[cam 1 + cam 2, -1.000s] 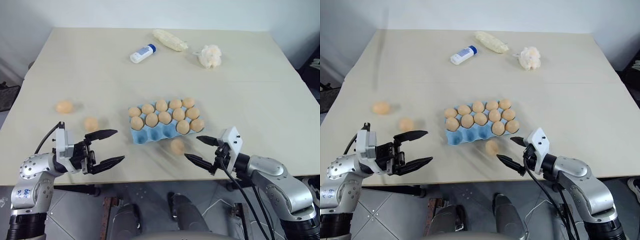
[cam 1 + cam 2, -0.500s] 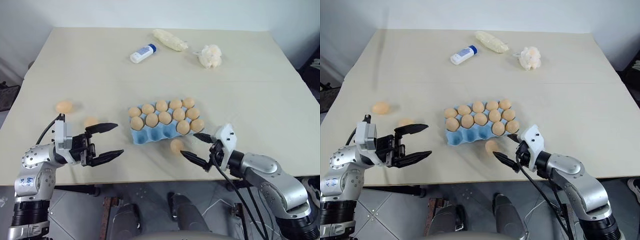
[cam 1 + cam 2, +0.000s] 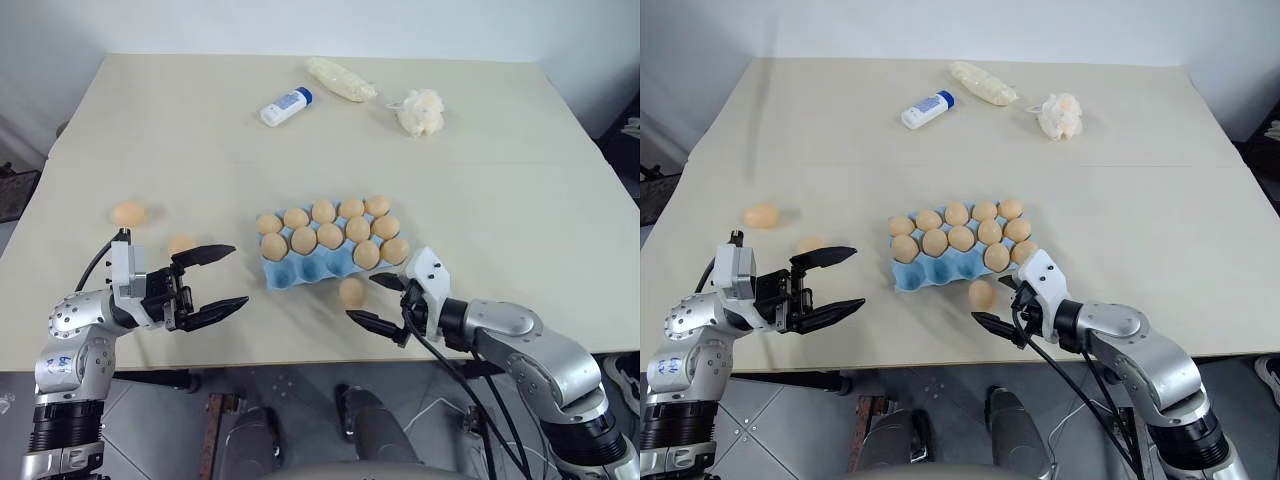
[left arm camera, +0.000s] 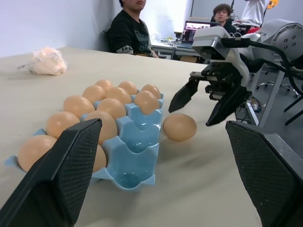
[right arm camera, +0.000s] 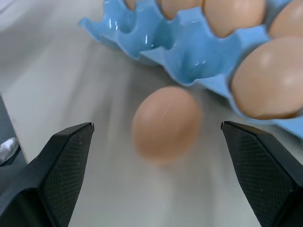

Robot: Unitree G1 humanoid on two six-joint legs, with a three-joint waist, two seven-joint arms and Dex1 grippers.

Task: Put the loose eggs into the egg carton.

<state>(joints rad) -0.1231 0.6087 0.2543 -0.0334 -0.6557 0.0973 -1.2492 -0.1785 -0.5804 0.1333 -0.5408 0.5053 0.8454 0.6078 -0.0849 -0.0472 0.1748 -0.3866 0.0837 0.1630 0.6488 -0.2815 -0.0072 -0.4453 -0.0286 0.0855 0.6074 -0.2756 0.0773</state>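
Beige worktop (image 3: 500,200) carries three loose eggs (image 3: 352,292) and a twelve-egg egg carton (image 3: 300,270); both grippers' jaws spread, right gripper (image 3: 385,303) at the carton's 5 o'clock, left gripper (image 3: 222,278) at 8 o'clock; seated people appear from the left wrist.

Head pair: two high views, facing forward and down, taking in the whole bench (image 3: 480,170). Left wrist view: low, near bench level, facing across the egg carton (image 4: 135,137) to the right gripper (image 4: 201,101). Right wrist view: very close on one loose egg (image 5: 165,124), shared with all the views.
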